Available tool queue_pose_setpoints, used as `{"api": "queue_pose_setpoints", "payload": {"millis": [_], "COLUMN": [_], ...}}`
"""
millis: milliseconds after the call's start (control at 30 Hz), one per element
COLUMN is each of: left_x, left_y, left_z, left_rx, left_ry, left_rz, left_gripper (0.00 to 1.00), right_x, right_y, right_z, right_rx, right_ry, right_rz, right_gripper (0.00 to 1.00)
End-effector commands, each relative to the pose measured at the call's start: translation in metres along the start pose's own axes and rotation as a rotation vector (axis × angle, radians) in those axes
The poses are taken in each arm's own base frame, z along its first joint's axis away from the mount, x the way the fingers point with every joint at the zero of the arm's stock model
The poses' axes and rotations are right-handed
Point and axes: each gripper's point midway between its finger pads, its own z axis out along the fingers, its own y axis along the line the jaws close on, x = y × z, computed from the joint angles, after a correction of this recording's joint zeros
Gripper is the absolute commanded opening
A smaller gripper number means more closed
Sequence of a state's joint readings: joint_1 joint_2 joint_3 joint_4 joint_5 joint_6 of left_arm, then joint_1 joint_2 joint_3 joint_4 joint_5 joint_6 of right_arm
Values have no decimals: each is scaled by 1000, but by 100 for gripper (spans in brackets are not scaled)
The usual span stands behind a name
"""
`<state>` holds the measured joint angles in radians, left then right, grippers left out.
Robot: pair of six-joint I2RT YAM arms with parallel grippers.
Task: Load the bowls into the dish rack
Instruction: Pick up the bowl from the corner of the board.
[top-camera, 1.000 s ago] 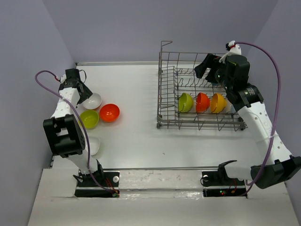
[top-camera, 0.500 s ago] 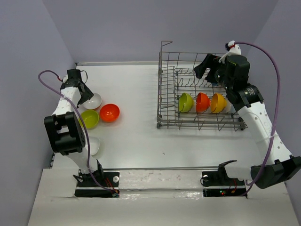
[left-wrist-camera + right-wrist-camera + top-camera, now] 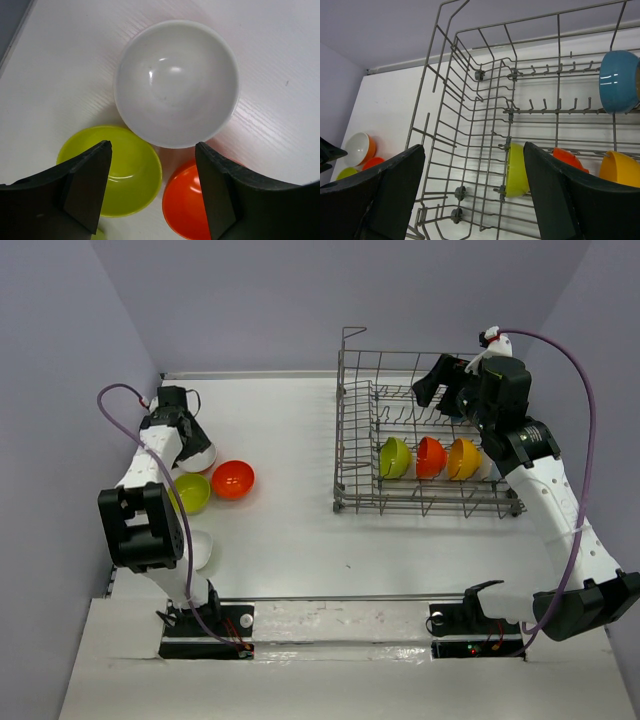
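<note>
My left gripper (image 3: 189,442) is open and empty, hovering over a group of bowls at the table's left. In the left wrist view a white bowl (image 3: 176,82) lies ahead of the gripper (image 3: 152,192). A lime green bowl (image 3: 120,170) and a red-orange bowl (image 3: 187,205) sit below the fingers. The dish rack (image 3: 352,455) stands at the right and holds a lime bowl (image 3: 394,457), a red-orange bowl (image 3: 431,456) and an orange-yellow bowl (image 3: 463,458). My right gripper (image 3: 432,388) is open and empty above the rack's far side. A blue bowl (image 3: 618,81) shows in the rack (image 3: 470,130).
Another white bowl (image 3: 199,550) lies near the left arm's base, partly hidden by the arm. The rack's tall wire sides stand up around the right gripper (image 3: 472,195). The purple walls close in on the left, the back and the right.
My left gripper has moved a little right over the white bowl, which it now partly covers from above. The right arm and the racked bowls have not moved.
</note>
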<state>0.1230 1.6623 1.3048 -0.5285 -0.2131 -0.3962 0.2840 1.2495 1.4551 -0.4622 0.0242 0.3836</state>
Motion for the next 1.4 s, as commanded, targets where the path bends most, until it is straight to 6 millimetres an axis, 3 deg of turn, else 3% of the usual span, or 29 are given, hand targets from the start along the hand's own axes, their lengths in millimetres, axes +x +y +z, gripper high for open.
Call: {"api": "queue_pose_setpoints", "payload": {"millis": [0, 100, 400, 433, 700, 833, 1200, 1367], "left_x": [8, 22, 60, 67, 91, 96, 84, 91], "left_y": [-13, -21, -31, -41, -56, -51, -46, -42], "left_z": [-35, -44, -47, -50, -54, -51, -65, -64], "left_rx": [67, 98, 175, 193, 226, 202, 189, 179], "left_ry": [-28, -17, 57, 66, 104, 107, 70, 89], "left_rz": [53, 61, 21, 43, 63, 57, 51, 54], "left_gripper": [76, 76, 75, 75, 75, 75, 76, 76], "right_x": [-9, -10, -9, -10, -7, -7, -5, -5], "right_y": [10, 10, 10, 10, 14, 14, 14, 15], "right_z": [-2, -2, -3, -3, -3, -4, -1, -2], "right_rx": [-44, -44, -44, -44, -68, -68, -72, -76], "right_ry": [-42, -42, -42, -43, -30, -32, -22, -21], "right_rz": [-15, -15, -20, -21, -23, -23, -24, -27], "right_gripper": [85, 85, 85, 85, 85, 85, 85, 85]}}
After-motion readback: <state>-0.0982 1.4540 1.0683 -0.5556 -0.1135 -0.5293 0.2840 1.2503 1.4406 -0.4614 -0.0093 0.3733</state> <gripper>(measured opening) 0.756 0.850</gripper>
